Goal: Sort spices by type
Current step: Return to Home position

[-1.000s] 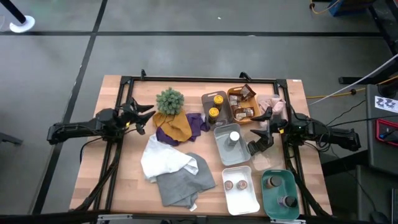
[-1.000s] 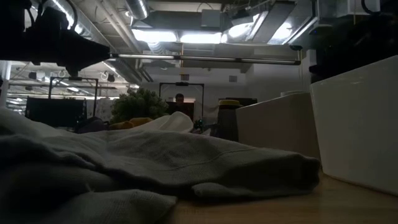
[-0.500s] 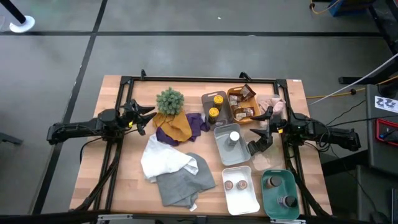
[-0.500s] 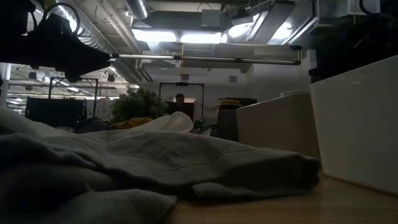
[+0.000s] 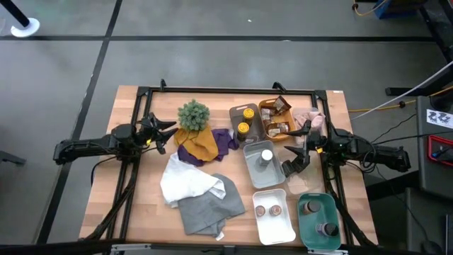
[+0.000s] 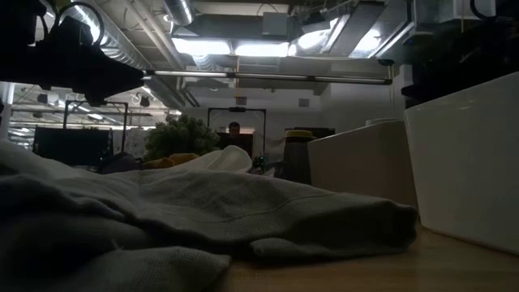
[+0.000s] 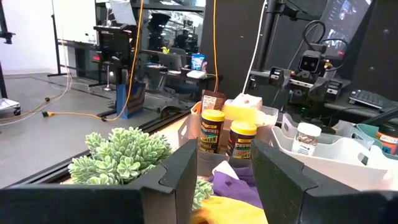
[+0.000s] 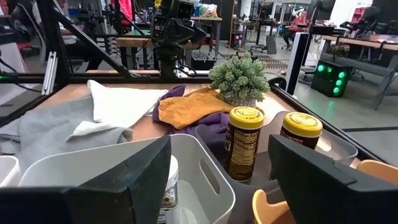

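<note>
The spices sit in trays on the table's right half. Two yellow-topped tins (image 5: 245,120) (image 7: 212,130) (image 8: 245,142) stand upright in a grey-brown tray. Brown packets (image 5: 277,126) lie in an orange tray. A white-capped jar (image 5: 266,157) (image 7: 306,138) stands in a grey tray. Two short bottles (image 5: 267,210) stand in a white tray, and two more (image 5: 310,207) in a teal tray. My left gripper (image 5: 164,133) (image 7: 224,180) hovers open at the left, beside the plant. My right gripper (image 5: 296,150) (image 8: 221,186) hovers open beside the grey tray's right edge. Nothing is between either gripper's fingers.
A bushy green plant (image 5: 192,113) stands just behind the mustard cloth (image 5: 200,144) and purple cloth (image 5: 223,140). The white cloth (image 5: 185,183) and grey cloth (image 5: 209,205) (image 6: 203,219) lie near the front. A black frame (image 5: 226,90) runs along the table's edges. The white tray's wall (image 6: 470,162) fills the low view's right.
</note>
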You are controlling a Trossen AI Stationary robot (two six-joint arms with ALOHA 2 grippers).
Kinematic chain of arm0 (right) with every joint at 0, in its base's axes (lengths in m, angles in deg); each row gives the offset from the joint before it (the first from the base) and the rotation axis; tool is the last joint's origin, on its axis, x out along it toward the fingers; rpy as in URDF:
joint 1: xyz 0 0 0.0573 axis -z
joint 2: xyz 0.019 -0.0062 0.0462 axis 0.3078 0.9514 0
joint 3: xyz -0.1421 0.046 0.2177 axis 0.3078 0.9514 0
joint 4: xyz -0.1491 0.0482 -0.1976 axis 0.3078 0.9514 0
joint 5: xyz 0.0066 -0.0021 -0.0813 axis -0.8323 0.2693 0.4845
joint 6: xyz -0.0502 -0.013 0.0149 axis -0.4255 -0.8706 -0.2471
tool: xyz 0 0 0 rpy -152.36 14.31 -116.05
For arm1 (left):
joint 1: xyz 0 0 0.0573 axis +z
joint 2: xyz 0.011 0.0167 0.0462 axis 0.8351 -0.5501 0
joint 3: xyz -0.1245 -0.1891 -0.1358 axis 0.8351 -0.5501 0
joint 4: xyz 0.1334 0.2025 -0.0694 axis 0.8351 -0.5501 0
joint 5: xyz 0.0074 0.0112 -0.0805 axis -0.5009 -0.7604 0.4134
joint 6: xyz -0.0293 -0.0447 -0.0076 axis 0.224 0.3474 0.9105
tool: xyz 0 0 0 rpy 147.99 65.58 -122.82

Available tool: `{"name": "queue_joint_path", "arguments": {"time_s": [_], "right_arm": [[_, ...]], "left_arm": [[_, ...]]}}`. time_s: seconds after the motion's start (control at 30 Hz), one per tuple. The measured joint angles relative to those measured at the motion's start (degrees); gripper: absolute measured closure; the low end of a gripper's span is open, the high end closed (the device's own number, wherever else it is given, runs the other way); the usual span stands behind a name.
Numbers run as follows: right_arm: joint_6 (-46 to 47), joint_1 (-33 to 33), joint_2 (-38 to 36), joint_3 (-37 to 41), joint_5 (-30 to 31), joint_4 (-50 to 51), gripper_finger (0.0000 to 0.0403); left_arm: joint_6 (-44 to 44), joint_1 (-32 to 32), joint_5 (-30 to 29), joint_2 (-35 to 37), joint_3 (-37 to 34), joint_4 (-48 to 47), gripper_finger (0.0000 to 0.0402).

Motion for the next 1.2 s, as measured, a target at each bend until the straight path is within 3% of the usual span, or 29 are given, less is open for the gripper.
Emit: {"name": "queue_joint_path", "arguments": {"time_s": [0.73,1.2], "right_arm": [[-1.97,0.0,0.0,0.02,-0.81,-1.22,0.0134],[-4.74,0.01,0.01,2.95,-1.48,-9.48,0.0134]], "left_arm": [[0.0,0.0,0.0,0.0,-0.01,-0.02,0.0265],[0.0,0.0,0.0,0.0,-0.01,-0.04,0.0265]]}}
